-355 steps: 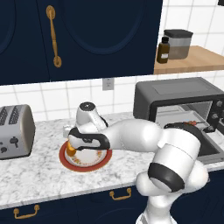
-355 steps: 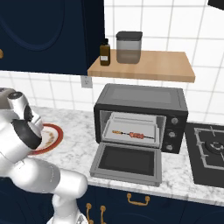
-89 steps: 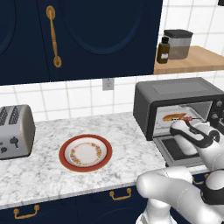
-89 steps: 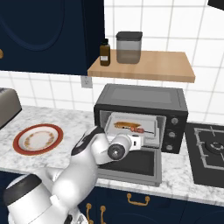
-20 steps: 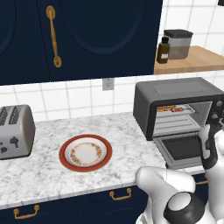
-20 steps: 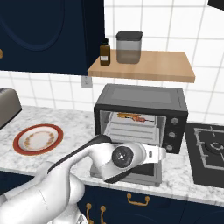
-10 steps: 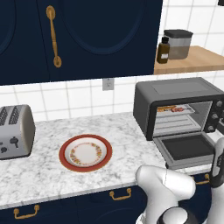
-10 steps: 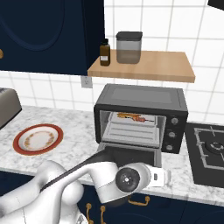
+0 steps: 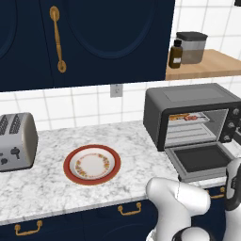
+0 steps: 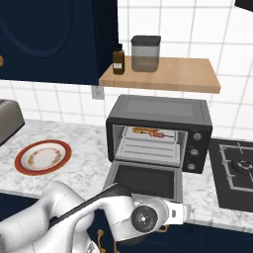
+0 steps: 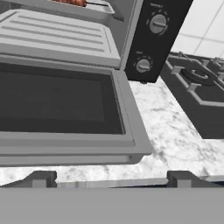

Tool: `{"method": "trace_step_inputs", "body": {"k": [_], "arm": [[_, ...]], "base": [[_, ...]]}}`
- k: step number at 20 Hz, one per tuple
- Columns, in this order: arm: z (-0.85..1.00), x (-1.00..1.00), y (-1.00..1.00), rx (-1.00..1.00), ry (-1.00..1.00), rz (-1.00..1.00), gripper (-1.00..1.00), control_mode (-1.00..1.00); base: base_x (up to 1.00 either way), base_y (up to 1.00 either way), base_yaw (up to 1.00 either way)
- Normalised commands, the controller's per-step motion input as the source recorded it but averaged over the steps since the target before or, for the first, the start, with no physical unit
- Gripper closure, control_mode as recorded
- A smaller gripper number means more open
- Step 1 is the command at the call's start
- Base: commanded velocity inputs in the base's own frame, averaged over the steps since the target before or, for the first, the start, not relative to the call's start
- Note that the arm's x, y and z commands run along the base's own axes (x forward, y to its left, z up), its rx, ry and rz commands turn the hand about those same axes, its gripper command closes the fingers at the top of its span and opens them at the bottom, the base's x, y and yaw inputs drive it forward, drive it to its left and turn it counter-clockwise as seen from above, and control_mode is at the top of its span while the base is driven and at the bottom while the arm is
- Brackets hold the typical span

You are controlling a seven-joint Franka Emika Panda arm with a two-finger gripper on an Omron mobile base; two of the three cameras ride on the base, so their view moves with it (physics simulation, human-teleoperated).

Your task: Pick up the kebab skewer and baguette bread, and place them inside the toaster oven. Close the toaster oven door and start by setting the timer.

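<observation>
The toaster oven (image 10: 160,113) stands on the counter with its door (image 10: 145,181) folded down flat. On the upper rack inside lie the orange-brown baguette bread (image 10: 140,130) and, beside it, the kebab skewer (image 10: 159,133); both also show in the left base view, baguette bread (image 9: 179,116) and kebab skewer (image 9: 193,117). My gripper (image 11: 111,181) is open and holds nothing. It sits low in front of the door (image 11: 61,105), just under its front edge, looking down over the pane. The knobs (image 11: 157,22) run down the oven's right side.
A red-rimmed plate (image 9: 92,164) and a silver toaster (image 9: 16,141) stand on the marble counter to the left. A black stove (image 11: 197,78) lies right of the oven. A wooden shelf (image 10: 163,74) with a jar and a bottle hangs above it.
The hand has drawn back from the oven mouth and sunk to the door's front edge. The door has stayed down and the food has moved deeper into the oven.
</observation>
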Motion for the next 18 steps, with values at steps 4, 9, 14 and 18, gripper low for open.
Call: {"method": "trace_step_inputs", "body": {"k": [4,9,14,18], "arm": [[-0.49,-0.01,0.00,0.01,0.00,0.00,-1.00,-1.00],[-0.37,-0.01,0.00,0.03,0.00,0.00,-1.00,-1.00],[-0.12,0.02,0.00,0.01,-0.01,0.00,-1.00,-1.00],[0.00,0.08,0.00,0.00,0.00,0.00,-1.00,-1.00]], "base": [[0.00,0.00,0.00],[0.00,0.00,0.00],[0.00,0.00,0.00],[0.00,0.00,0.00]]}}
